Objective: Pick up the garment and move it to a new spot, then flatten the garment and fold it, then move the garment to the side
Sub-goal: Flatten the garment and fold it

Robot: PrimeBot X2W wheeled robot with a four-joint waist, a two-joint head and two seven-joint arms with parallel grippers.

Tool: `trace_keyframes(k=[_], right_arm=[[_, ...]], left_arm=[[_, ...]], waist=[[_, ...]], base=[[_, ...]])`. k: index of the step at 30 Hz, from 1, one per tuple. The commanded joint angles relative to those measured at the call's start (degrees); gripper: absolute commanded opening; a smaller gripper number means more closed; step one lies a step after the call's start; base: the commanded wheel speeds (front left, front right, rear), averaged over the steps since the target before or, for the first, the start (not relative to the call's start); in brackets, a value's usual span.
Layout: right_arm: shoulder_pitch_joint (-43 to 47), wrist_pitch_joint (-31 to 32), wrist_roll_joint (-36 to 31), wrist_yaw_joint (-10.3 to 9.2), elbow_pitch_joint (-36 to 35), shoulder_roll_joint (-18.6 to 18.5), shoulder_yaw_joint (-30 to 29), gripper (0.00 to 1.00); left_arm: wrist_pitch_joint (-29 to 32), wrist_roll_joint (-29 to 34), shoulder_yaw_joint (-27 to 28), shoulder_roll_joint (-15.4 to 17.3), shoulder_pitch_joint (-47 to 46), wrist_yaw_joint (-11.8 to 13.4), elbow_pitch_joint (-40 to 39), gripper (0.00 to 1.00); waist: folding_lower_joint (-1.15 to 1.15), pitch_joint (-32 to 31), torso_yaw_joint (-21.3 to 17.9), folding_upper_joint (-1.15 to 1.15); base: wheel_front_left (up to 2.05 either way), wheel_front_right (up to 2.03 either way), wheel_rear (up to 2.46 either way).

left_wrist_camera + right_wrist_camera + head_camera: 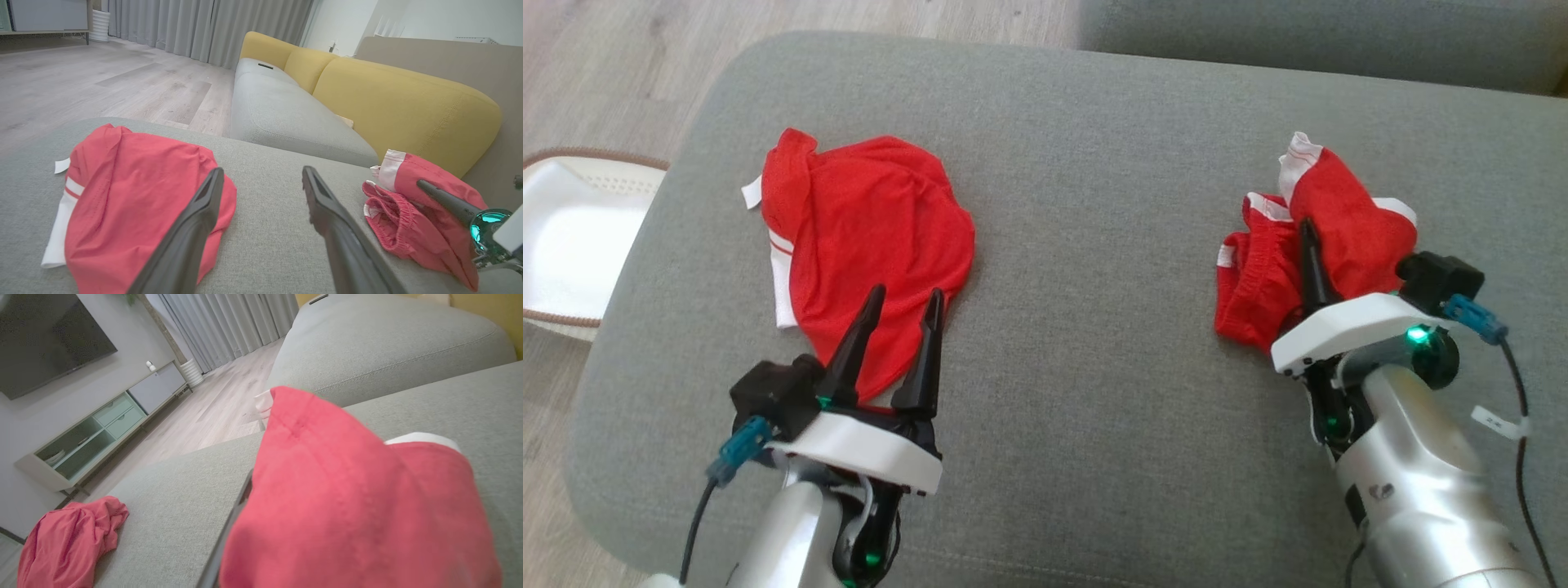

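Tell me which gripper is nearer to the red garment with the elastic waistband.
Right. The right gripper is shut on the waistband garment; the left gripper stands open at the other red garment, well apart across the cushion.

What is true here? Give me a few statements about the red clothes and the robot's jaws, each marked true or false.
1. The left garment and the right garment are both red and on the grey cushion. True.
2. The right jaws are open and empty. False: they are shut on the right garment.
3. The left jaws stand open, holding nothing. True.
4. The sofa back is green. False: it is yellow.
5. The white basket sits between the garments. False: it is off the cushion, past its left edge.
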Motion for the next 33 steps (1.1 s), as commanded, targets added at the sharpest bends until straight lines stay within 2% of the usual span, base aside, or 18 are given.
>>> trace_keyframes(k=[1,4,5,6,12,22,29,33], right_arm=[[-1.4,-0.5,-0.7,0.02,-1.8,0.7,2.0,0.00],[-1.4,-0.5,-0.9,0.02,-1.3,0.7,3.5,0.00],[-1.5,-0.5,-1.4,0.02,-1.2,0.7,4.0,0.31],[-1.5,-0.6,-1.2,0.02,-1.1,0.7,4.6,1.00],[-0.3,-0.1,2.3,0.02,-3.0,0.7,13.3,1.00],[1.2,2.2,7.7,0.02,-4.1,0.7,23.6,1.00],[0.0,1.0,5.5,0.02,-5.0,0.7,23.7,1.00],[-0.5,0.0,-0.5,0.02,-6.8,-0.2,20.7,1.00]], left_arm=[[-0.3,-0.4,1.6,0.4,-1.0,0.3,-2.2,1.00],[-0.3,-0.5,1.4,0.4,-1.0,0.4,-2.3,1.00],[-0.3,-0.5,1.4,0.4,-1.1,0.5,-2.2,1.00],[-0.3,-0.5,1.3,0.4,-1.1,0.5,-2.2,1.00],[-0.3,-0.6,1.2,0.4,-1.2,0.5,-1.8,1.00],[-0.3,-0.5,1.4,0.4,-0.9,0.7,-1.7,1.00],[-0.3,-0.2,2.6,0.4,-0.5,0.8,-2.0,1.00],[-0.3,-0.1,3.5,0.4,-0.6,0.7,-3.1,1.00]], waist=[[0.00,0.3,0.1,0.00],[0.00,0.6,0.1,0.00],[0.00,0.7,0.1,0.00],[0.00,0.7,0.1,0.00],[0.00,0.3,0.0,0.00],[0.00,-0.7,-1.1,0.00],[0.00,-1.6,-3.9,0.00],[0.00,-2.1,-6.3,0.00]], base=[[0.00,0.00,0.00],[0.00,0.00,0.00],[0.00,0.00,0.00],[0.00,0.00,0.00],[0.00,0.00,0.00],[0.00,0.00,0.00],[0.00,0.00,0.00],[0.00,0.00,0.00]])
